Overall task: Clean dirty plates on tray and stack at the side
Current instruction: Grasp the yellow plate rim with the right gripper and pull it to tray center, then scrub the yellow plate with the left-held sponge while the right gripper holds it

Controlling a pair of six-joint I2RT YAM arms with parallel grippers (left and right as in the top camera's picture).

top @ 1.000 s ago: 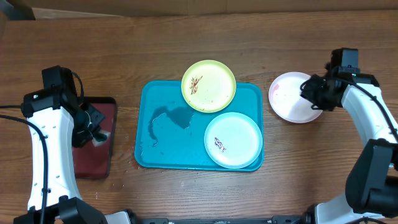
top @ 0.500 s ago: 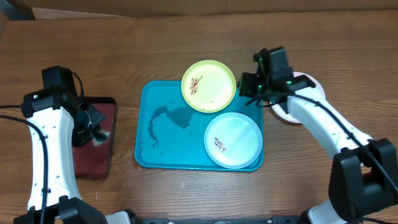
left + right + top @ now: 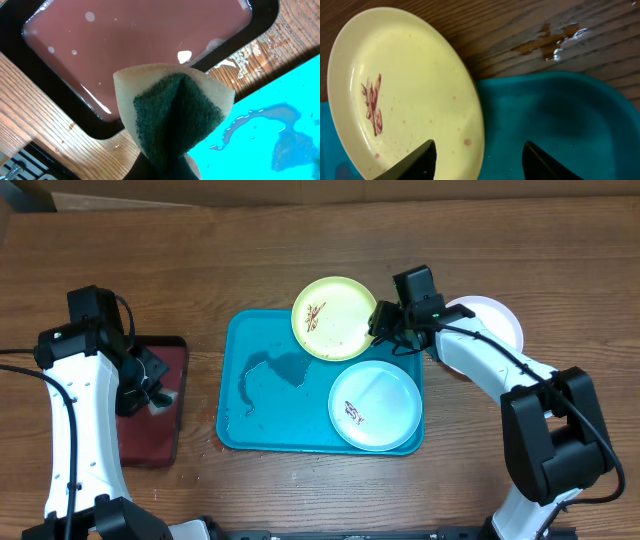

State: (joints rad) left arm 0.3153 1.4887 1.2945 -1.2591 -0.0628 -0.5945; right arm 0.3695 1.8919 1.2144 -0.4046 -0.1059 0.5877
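Since 1 second ago the right arm has swung away from the white plate (image 3: 492, 320), which lies on the bare table (image 3: 560, 260) just right of the teal tray (image 3: 270, 415), and now reaches across to the near-right rim of the yellow-green plate (image 3: 335, 318). That plate sits at the tray's far edge, partly overhanging the rim, with a red smear (image 3: 372, 102) on its face. The mint plate (image 3: 375, 405), also marked, lies in the tray's near-right corner. A puddle (image 3: 265, 375) spreads over the tray's left half.

The right gripper (image 3: 480, 162) stands moderately wide and holds nothing. In the wrist view 1 finger hangs over the plate's face and the other over the tray floor, so the rim lies between them. The left gripper (image 3: 150, 390) hangs over the dark red tray (image 3: 150, 430) of water, as it did 1 second ago, pinched tight on a folded sponge (image 3: 172, 110).

By the look of it, 1 plate of 3 is already set aside and the yellow-green plate is next in hand, at the reach-and-grasp stage. The next move likely calls for lowering until the rim sits properly between the fingers, then closing on it. The plate is shallow, so the outer finger would need to get under the edge, and the wet tray may let the plate slide
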